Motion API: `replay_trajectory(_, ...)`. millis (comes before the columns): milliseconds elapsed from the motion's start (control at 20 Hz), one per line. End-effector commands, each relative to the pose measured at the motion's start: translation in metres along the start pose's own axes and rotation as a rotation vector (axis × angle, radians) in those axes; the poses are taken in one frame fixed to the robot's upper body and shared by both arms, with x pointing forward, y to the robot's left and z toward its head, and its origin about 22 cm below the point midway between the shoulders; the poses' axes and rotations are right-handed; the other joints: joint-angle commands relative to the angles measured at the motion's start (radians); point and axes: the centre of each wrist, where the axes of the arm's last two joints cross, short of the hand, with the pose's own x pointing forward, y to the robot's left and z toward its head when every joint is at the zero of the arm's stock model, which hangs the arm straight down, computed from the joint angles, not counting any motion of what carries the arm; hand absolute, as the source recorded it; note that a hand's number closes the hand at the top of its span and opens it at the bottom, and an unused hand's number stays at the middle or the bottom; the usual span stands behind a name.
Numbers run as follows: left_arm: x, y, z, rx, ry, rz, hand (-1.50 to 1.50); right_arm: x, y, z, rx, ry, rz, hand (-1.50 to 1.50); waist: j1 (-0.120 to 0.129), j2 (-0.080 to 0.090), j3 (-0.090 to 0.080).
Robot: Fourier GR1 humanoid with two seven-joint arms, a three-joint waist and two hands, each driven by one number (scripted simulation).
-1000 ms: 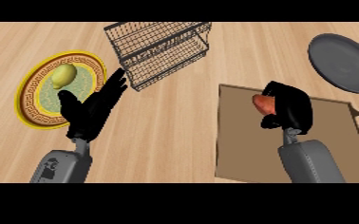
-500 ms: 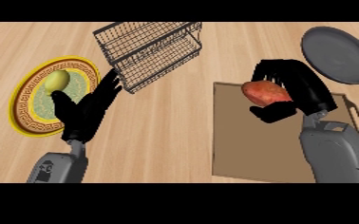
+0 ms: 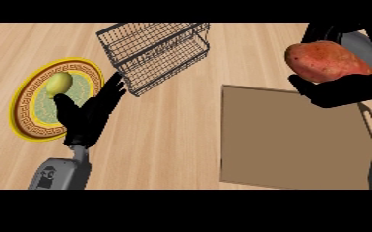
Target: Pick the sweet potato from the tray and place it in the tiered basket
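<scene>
I am looking steeply down at a pale wooden worktop (image 3: 181, 142). At about two o'clock, my right robot hand (image 3: 335, 92) has its black fingers curled under and around the sweet potato (image 3: 327, 62), which is lifted clear above the tray (image 3: 283, 142). The potato is reddish-brown and fills much of the upper right corner. The tray is a flat brown sheet lying at four o'clock, and I see nothing on the part of it that shows.

The tiered basket (image 3: 154, 54) is a dark wire frame at twelve o'clock, tilted in this view, its open shelves facing toward the lower right. It holds nothing that I can see.

My left robot hand (image 3: 87, 115) shows at eight o'clock, fingers straight and pointing up toward the basket, holding nothing. It is resting. Its fingertips sit near the basket's lower corner. Just beside it, at nine o'clock, is a round plate (image 3: 29, 120) with a yellow patterned rim, and a yellow fruit, perhaps a lemon (image 3: 59, 82), lies on it.

I judge the pick to be done: the potato is off the tray and in hand. Left to do is the carry across to the basket and the release.

For room, a bare stretch of wood lies between tray and basket, so the path leftward looks open. The basket's wire rim is the edge to clear, and my left hand close by narrows that side. A dark grey round shape (image 3: 361, 44) shows behind the right hand at the frame's edge.
</scene>
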Motion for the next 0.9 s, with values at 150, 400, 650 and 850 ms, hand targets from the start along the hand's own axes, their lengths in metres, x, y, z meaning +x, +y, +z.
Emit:
replay_trajectory(150, 0.001, -0.009, 0.000, -0.008, -0.012, 0.007, 0.00, 0.066, -0.017, -0.035, -0.049, -0.061, 0.037, 1.50, 0.012, 0.004, 0.000)
replay_trajectory(400, -0.015, -0.008, -0.005, -0.020, 0.008, 0.008, 0.00, 0.097, -0.031, -0.073, -0.009, -0.058, 0.081, 1.50, 0.014, 0.006, -0.001)
replay_trajectory(650, 0.005, -0.017, -0.004, -0.004, -0.019, -0.009, 0.00, 0.115, -0.008, -0.114, 0.001, 0.012, 0.032, 1.50, 0.021, 0.007, 0.000)
replay_trajectory(850, 0.019, -0.020, -0.011, -0.045, -0.015, 0.012, 0.00, 0.133, 0.007, -0.145, -0.003, 0.018, -0.002, 1.50, 0.030, 0.010, 0.000)
